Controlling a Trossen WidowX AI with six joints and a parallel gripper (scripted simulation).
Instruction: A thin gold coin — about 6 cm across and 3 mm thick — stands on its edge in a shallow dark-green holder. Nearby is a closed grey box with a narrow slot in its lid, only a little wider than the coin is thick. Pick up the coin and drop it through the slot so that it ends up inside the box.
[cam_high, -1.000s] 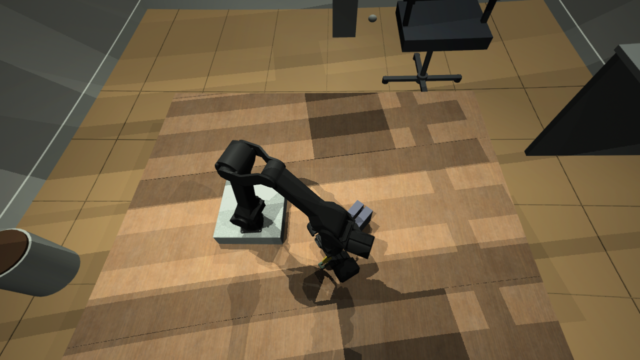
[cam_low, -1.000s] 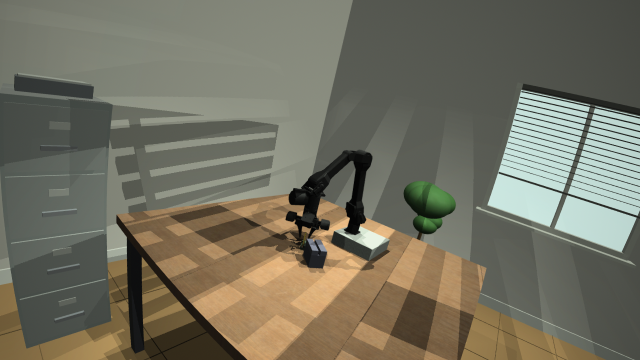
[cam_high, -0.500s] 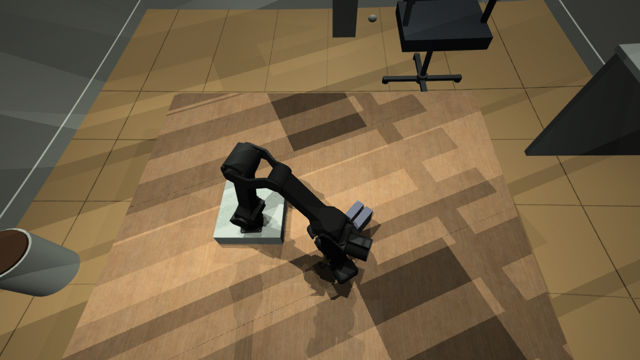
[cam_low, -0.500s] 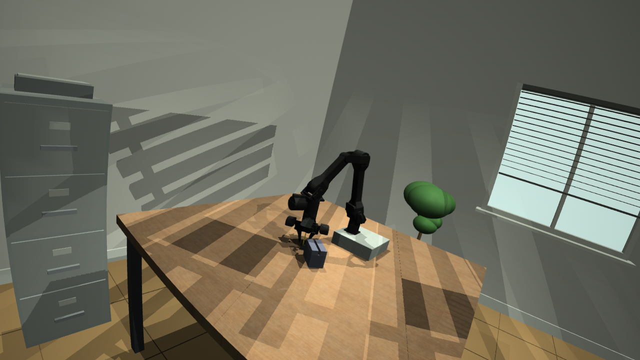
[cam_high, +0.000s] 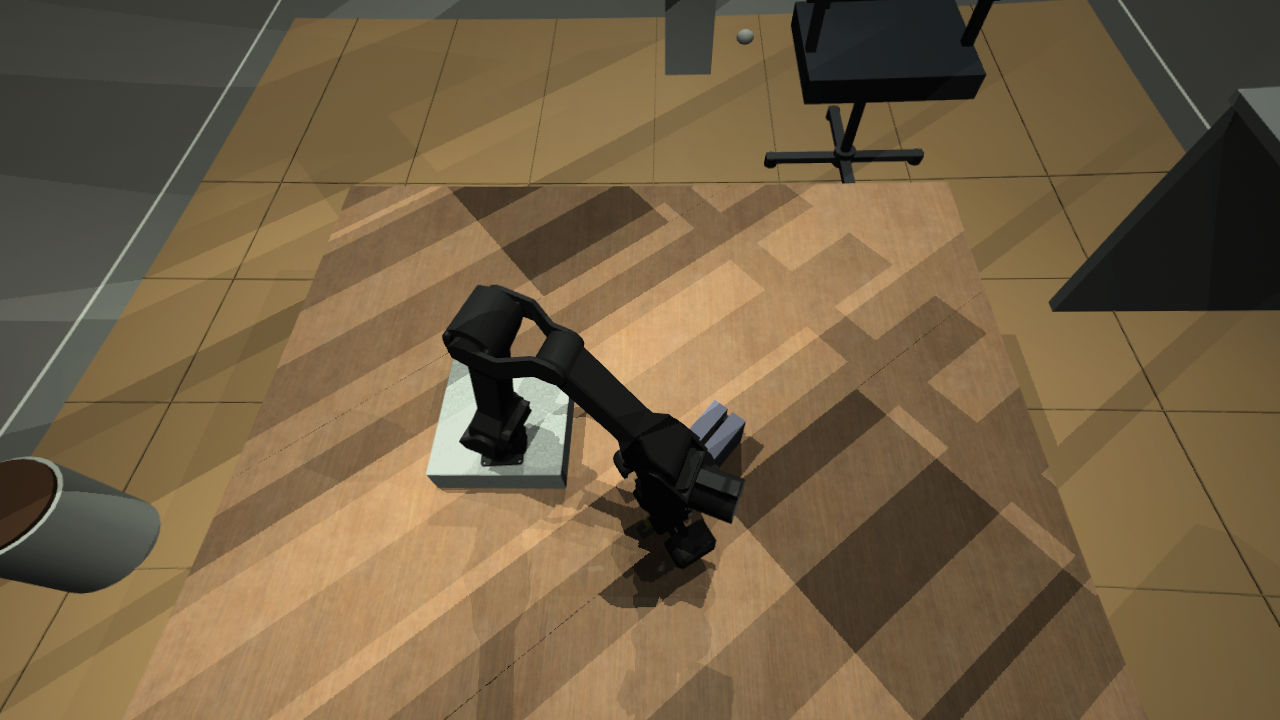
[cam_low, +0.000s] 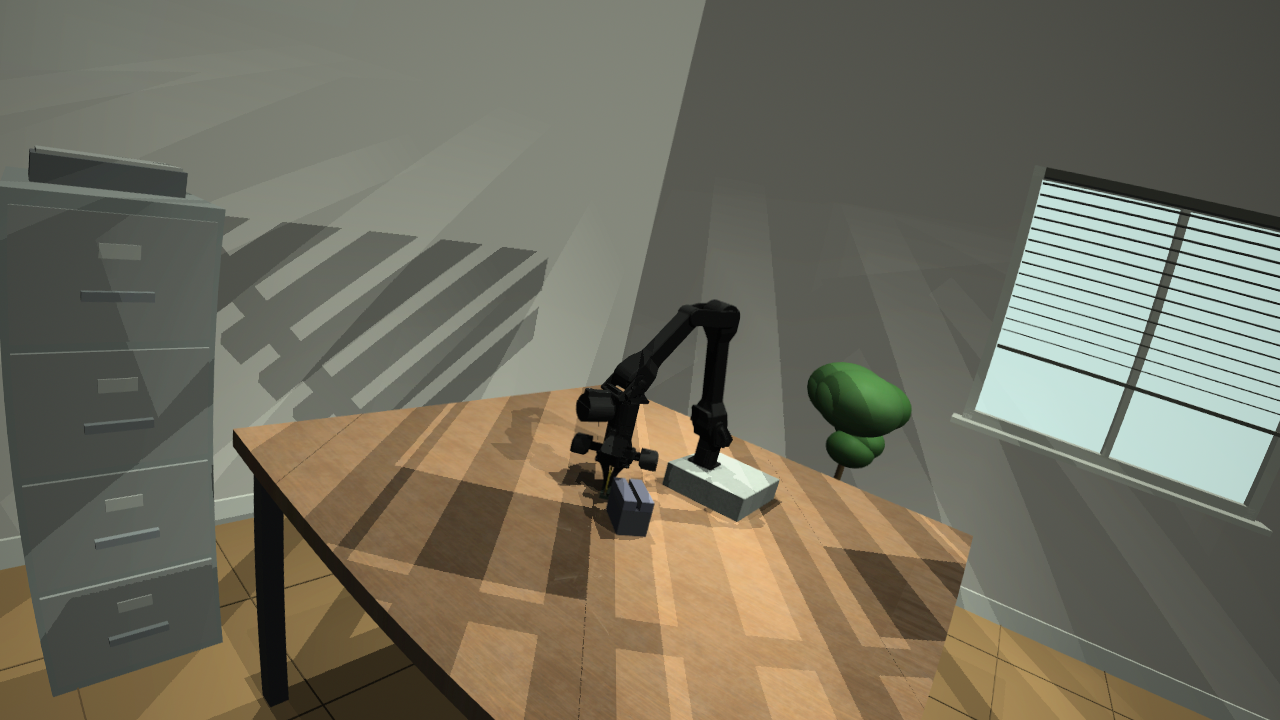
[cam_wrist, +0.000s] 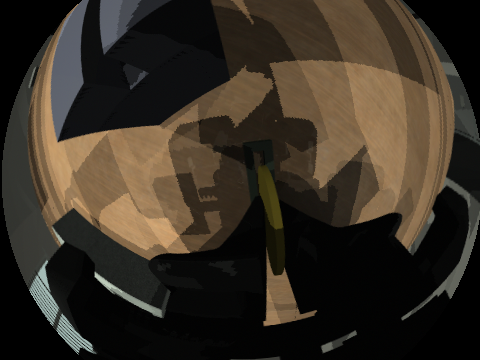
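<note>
In the wrist view the gold coin (cam_wrist: 272, 223) shows edge-on as a thin yellow strip between my two dark fingers. My gripper (cam_wrist: 263, 200) (cam_high: 687, 542) (cam_low: 612, 478) is shut on the coin, low over the table. The coin's far end meets the small dark-green holder (cam_wrist: 259, 152); I cannot tell whether the coin has left it. The grey box (cam_high: 718, 428) (cam_low: 631, 506) (cam_wrist: 67, 70) with its dark lid slot stands close beside the gripper. In the top view the wrist hides the coin and the holder.
The arm's pale base block (cam_high: 465, 461) (cam_low: 726, 488) sits on the wooden table (cam_high: 895, 537) (cam_low: 501, 608), close to the box. A filing cabinet (cam_low: 107, 402), a plant (cam_low: 857, 407) and a chair (cam_high: 881, 53) stand off the table.
</note>
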